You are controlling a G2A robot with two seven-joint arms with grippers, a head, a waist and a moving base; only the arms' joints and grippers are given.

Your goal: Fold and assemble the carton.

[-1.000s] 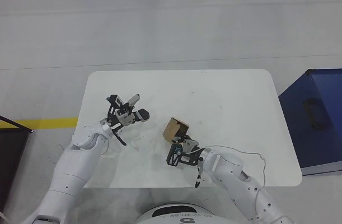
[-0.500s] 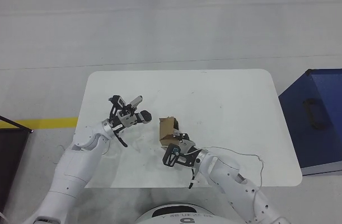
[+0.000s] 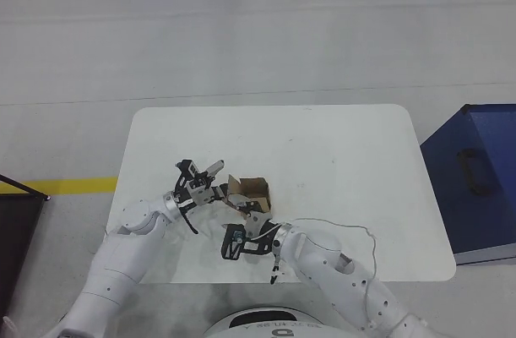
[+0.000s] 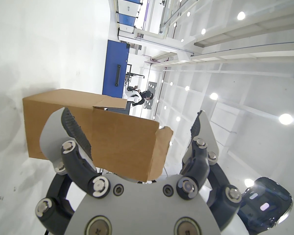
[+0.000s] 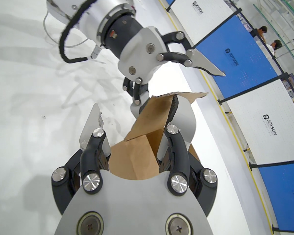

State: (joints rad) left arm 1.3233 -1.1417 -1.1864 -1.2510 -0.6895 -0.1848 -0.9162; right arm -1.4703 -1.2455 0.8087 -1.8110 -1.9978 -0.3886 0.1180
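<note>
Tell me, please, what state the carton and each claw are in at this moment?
carton: partly folded, flaps open, not yet assembled.
left claw: open, its fingers spread on either side of a carton corner, not clamped.
right claw: part open around the carton, with one finger against a raised flap.

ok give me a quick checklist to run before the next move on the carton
1. Left gripper open: ok, fingers are apart.
2. Carton end between the left fingers: ok.
3. Right gripper firmly holding the carton: not ok, it is part open.
4. Carton end folded shut: not ok, one flap stands out loose.
5. Carton well inside the table edges: ok.
</note>
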